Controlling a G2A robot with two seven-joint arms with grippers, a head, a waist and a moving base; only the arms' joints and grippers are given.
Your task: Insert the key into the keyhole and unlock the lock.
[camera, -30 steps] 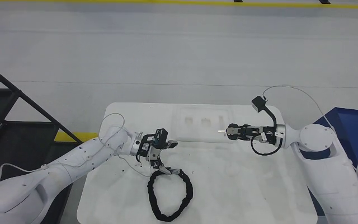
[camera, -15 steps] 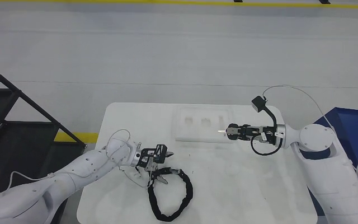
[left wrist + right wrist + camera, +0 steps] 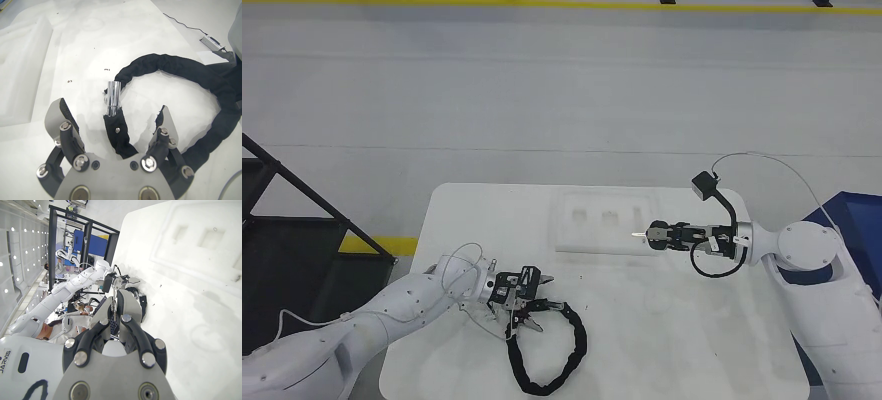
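Observation:
A black fabric-sleeved chain lock (image 3: 552, 352) lies in a loop near the table's front. Its shiny metal cylinder (image 3: 113, 97) sticks out of a black sleeve end (image 3: 119, 132) that lies between the open fingers of my left gripper (image 3: 113, 113); the fingers do not touch it. In the top view the left gripper (image 3: 535, 302) sits low over that end of the lock. My right gripper (image 3: 650, 236) is held above the table at the right, shut on a thin silver key (image 3: 639, 236) that points left. In the right wrist view the key is pinched between the fingers.
A white foam tray (image 3: 607, 222) with shallow recesses lies at the back of the white table (image 3: 692, 330), to the left of the right gripper. A thin black cable and a small silver box (image 3: 210, 42) lie off the table's far side in the left wrist view.
The left arm swung toward the table's front and came down over the lock's cylinder end, which now lies between its open fingers. The right arm with the key has not moved.

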